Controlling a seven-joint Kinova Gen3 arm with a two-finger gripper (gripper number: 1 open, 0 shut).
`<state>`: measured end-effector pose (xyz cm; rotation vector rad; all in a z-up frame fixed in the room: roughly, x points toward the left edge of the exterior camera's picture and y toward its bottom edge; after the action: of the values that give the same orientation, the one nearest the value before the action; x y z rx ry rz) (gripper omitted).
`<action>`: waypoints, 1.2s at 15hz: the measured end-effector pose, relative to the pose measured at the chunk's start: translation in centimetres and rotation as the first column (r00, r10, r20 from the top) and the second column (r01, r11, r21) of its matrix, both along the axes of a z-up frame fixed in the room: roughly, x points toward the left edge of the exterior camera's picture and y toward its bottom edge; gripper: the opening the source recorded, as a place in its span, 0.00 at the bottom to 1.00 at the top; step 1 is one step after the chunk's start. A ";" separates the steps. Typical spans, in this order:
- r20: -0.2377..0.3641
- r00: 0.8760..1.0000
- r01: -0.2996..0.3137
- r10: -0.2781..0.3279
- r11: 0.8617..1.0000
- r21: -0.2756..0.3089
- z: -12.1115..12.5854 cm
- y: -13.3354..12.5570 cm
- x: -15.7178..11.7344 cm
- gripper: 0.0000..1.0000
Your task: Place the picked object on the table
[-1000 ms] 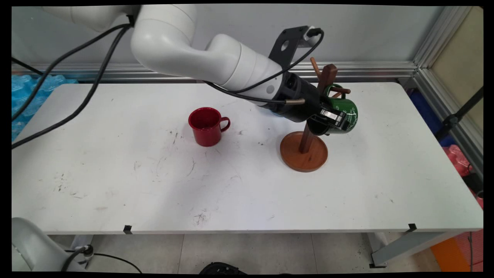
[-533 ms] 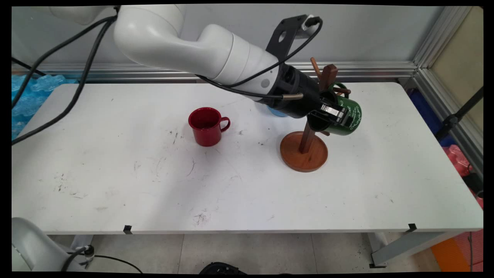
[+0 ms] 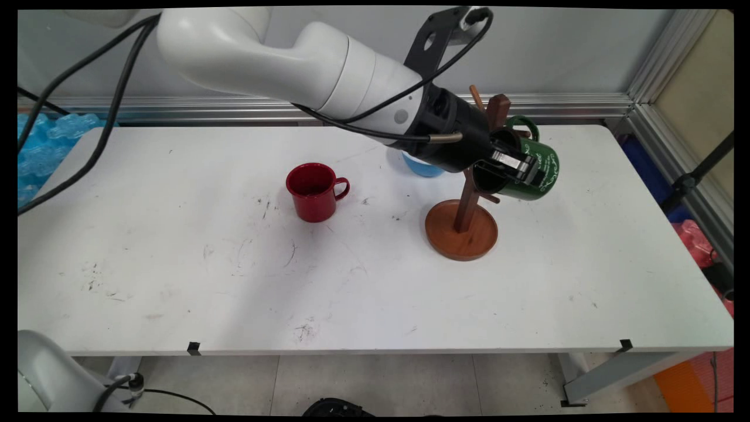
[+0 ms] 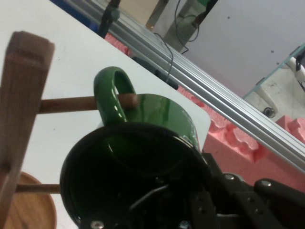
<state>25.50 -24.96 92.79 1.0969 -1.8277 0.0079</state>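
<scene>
Gripper (image 3: 511, 166) clamped on green mug (image 3: 536, 173), one finger inside the mouth, the other outside against the wall, so the rim is pinched between them. That hold keeps the mug tipped on its side, mouth toward the arm, handle uppermost.

Mug sits high beside the wooden mug tree (image 3: 463, 225), at the post's right. Hand view: the handle (image 4: 112, 95) is at the tip of a horizontal peg (image 4: 71, 103); the peg end shows at or just past the loop. Whether the peg actually bears any of the weight is hard to judge from this angle — it looks threaded, but contact is not clear. Sideways tilt makes sense for that: it presents the handle's opening to the peg.

Tree stands upright on its round base, right of table centre, a second lower peg visible near the base in the hand view.

Red mug (image 3: 315, 191) upright on the white table (image 3: 176, 281), well apart to the left, handle pointing right. Blue object (image 3: 423, 166), partly hidden behind the wrist, sits on the table just beyond the tree; probably a bowl or cup.
</scene>
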 end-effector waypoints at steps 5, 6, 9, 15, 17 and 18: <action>-0.010 1.000 0.023 -0.023 1.000 -0.005 0.7 0.9 -0.3 0.00; -0.011 1.000 0.027 -0.027 1.000 -0.005 0.8 1.1 -0.3 0.00; -0.013 0.999 0.043 -0.043 0.999 -0.005 1.0 1.7 -0.4 0.00; 0.000 0.997 0.082 -0.082 0.997 -0.005 1.2 3.5 0.2 0.00; 0.013 0.995 0.100 -0.100 0.995 -0.004 1.2 4.3 0.6 0.00; 0.020 0.994 0.106 -0.106 0.994 -0.005 1.2 4.6 0.8 0.00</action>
<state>26.34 -20.35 93.99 0.9974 -1.9003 -0.0388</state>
